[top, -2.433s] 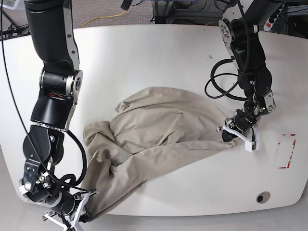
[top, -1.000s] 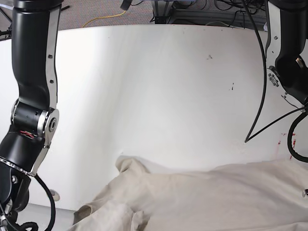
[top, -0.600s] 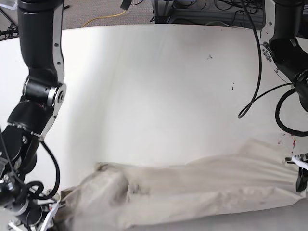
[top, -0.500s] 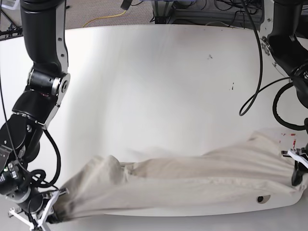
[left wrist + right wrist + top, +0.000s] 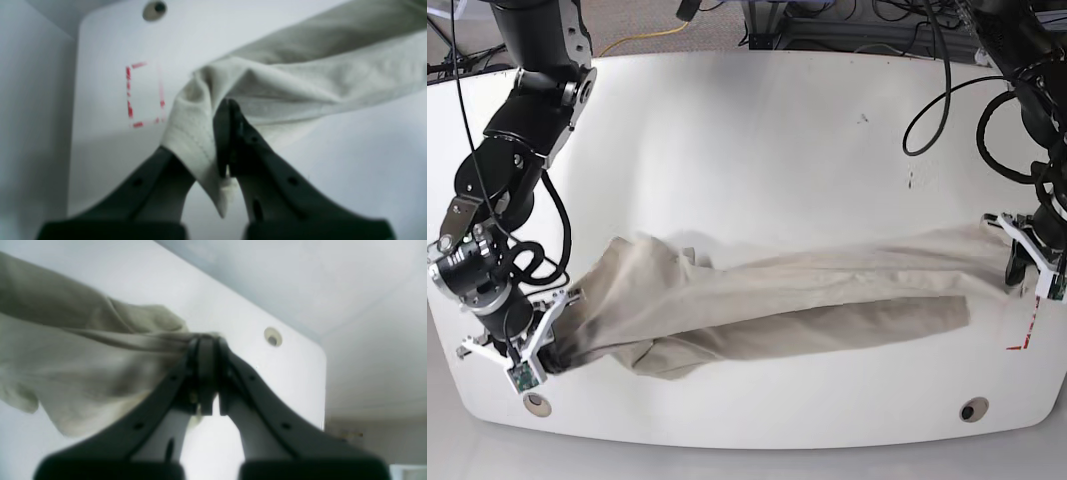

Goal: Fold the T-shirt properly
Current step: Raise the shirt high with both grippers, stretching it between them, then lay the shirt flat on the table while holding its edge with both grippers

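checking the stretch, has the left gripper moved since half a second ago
Yes. The left gripper has risen in the base view, from beside the table hole to above the red marks.

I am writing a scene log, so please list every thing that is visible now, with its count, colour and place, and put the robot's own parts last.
T-shirt: one, beige, stretched left to right across the near half of the table.
Table: one, white, filling the base view.
Red dashed marking: one, red, on the table near its right edge.
Round holes: two, grey-rimmed, near the table's front corners.
Cables: several, black and one yellow, on the floor behind the table.
Left gripper: one, black, at the right end of the shirt, jaws shut on the cloth.
Right gripper: one, black, at the left end of the shirt, jaws shut on the cloth.
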You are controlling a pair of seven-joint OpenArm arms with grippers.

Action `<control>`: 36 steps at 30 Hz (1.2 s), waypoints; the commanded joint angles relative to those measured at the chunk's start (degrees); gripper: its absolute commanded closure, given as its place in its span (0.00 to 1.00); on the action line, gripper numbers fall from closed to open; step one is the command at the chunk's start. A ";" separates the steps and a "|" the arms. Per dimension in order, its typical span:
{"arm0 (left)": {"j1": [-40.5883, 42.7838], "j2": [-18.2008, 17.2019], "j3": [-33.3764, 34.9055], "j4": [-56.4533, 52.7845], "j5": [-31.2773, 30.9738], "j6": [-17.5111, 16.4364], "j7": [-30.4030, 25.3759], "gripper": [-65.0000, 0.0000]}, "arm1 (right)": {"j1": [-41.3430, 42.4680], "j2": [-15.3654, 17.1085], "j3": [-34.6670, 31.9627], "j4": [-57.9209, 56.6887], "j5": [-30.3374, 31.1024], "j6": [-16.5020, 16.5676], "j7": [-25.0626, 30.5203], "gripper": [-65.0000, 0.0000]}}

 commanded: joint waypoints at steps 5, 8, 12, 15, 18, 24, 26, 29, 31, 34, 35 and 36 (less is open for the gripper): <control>7.05 -0.92 -4.27 0.90 -2.31 -0.60 -1.40 1.00 | -7.61 -0.65 3.50 3.29 0.38 -0.16 1.44 1.00; 10.30 -0.92 -5.23 0.81 -2.31 -1.92 -1.40 1.00 | -11.56 -1.17 4.82 3.38 0.38 -0.16 1.35 1.00; 13.64 0.40 -8.22 0.81 -1.78 -5.88 -2.72 1.00 | -15.78 -3.55 6.75 3.20 0.38 -0.16 1.35 1.00; 16.63 0.93 -8.84 0.72 -1.69 -7.19 -4.48 1.00 | -19.48 -5.75 8.86 3.38 0.38 -0.16 0.74 1.00; 18.65 0.93 -8.84 0.55 -1.69 -7.28 -4.65 1.00 | -21.41 -7.15 10.89 3.20 0.38 -0.16 -0.41 1.00; 22.08 0.93 -10.68 -1.65 -1.69 -7.37 -6.41 1.00 | -24.84 -11.90 15.46 3.03 0.38 -0.16 -3.40 1.00; 22.96 0.93 -10.95 -2.71 -1.69 -7.46 -7.73 1.00 | -25.72 -13.04 16.86 2.85 0.47 -0.16 -3.75 1.00; 24.37 0.84 -11.04 -4.55 -1.69 -7.46 -10.28 1.00 | -26.68 -14.19 18.62 1.97 0.47 -0.16 -3.75 1.00; 24.72 -0.13 -10.86 -5.61 -1.69 -7.46 -11.51 1.00 | -26.68 -14.80 19.68 0.92 0.47 -0.16 -3.75 1.00; 24.81 -1.01 -10.77 -8.95 -1.69 -7.55 -13.27 1.00 | -26.51 -15.77 22.67 -1.81 0.47 -0.16 -3.75 1.00; 24.72 -1.09 -10.77 -9.83 -1.69 -7.55 -13.53 1.00 | -26.51 -15.77 23.19 -2.43 0.47 -0.16 -3.75 1.00; 24.63 -1.36 -10.77 -10.88 -1.69 -7.55 -13.80 1.00 | -26.51 -15.86 23.81 -3.13 0.82 -0.16 -3.75 1.00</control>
